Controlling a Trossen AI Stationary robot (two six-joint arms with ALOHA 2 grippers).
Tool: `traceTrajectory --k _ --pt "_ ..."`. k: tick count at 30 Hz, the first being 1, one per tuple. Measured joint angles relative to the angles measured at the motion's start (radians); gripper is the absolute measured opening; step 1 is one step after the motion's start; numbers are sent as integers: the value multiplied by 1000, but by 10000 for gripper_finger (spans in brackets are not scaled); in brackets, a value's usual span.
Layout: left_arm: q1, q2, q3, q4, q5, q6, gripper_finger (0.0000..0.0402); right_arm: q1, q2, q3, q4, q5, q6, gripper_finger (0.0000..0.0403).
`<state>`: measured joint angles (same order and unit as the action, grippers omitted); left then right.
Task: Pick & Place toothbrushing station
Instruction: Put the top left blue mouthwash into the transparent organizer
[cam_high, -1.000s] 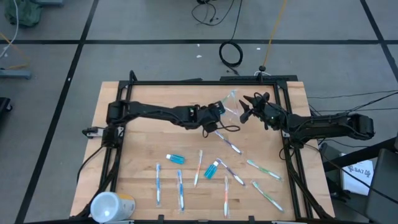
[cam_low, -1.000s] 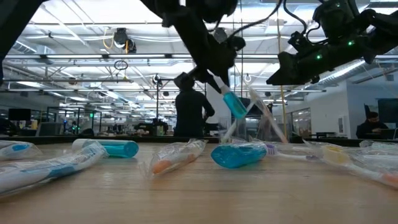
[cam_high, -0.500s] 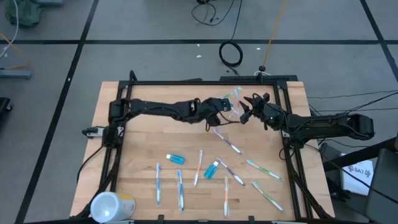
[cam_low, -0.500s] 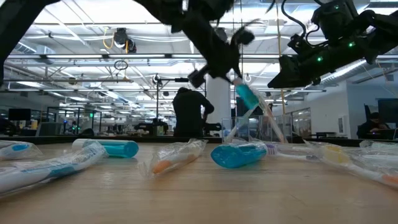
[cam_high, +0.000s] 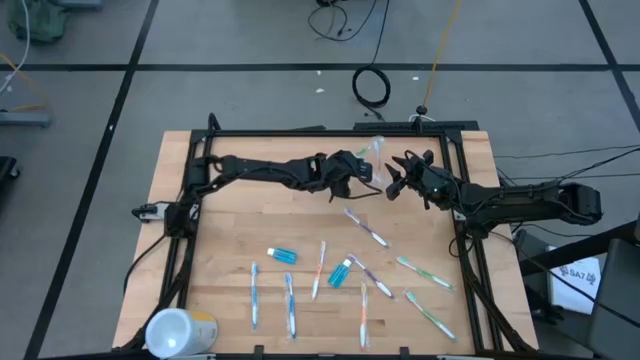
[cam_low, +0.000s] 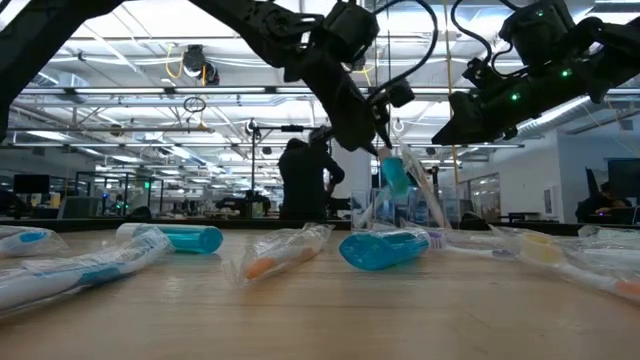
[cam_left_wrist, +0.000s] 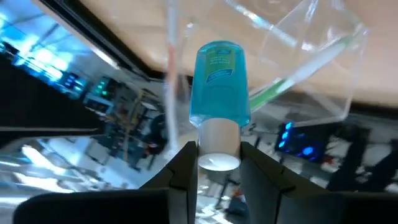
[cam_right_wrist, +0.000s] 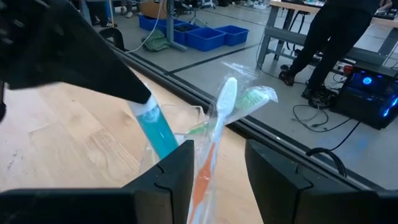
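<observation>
While the left hand (cam_left_wrist: 217, 163) pinches a small blue toothpaste tube (cam_left_wrist: 219, 78) by its white cap, the tube's body points into the clear plastic cup (cam_left_wrist: 311, 56) near the middle of the worktop's far edge. Two toothbrushes already stand in that cup (cam_right_wrist: 186, 134): one green-handled (cam_right_wrist: 254, 98) and one orange-handled in a clear wrapper (cam_right_wrist: 214, 140). From table height the tube (cam_low: 394, 175) hangs tilted just above the cup's rim, with the left arm reaching down to it.

Just beside the cup on its right, the right hand (cam_high: 397, 172) hovers with its fingers parted and nothing between them; the cup and its brushes show beyond the gap.

On the wooden worktop (cam_high: 230, 225) the remaining items lie toward the near edge: two more blue toothpaste tubes (cam_high: 283, 256) (cam_high: 341, 270), and wrapped toothbrushes (cam_high: 254, 296) spread from near the left corner across to the right side. A large white and yellow cylinder (cam_high: 178, 330) sits at the near left corner.
</observation>
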<state>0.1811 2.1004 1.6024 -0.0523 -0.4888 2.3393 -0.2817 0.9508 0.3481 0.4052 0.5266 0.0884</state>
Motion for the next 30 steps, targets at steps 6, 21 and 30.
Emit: traceTrajectory --k 6,21,30 --pt "-3 -1 0 -15 38 41 88 0 0 0 -8 0 -3 134" --pt "-21 0 0 -109 72 87 88 -58 0 0 -135 1 58 134" --pt "-73 0 0 -206 6 61 88 -66 0 0 -157 -5 61 134"
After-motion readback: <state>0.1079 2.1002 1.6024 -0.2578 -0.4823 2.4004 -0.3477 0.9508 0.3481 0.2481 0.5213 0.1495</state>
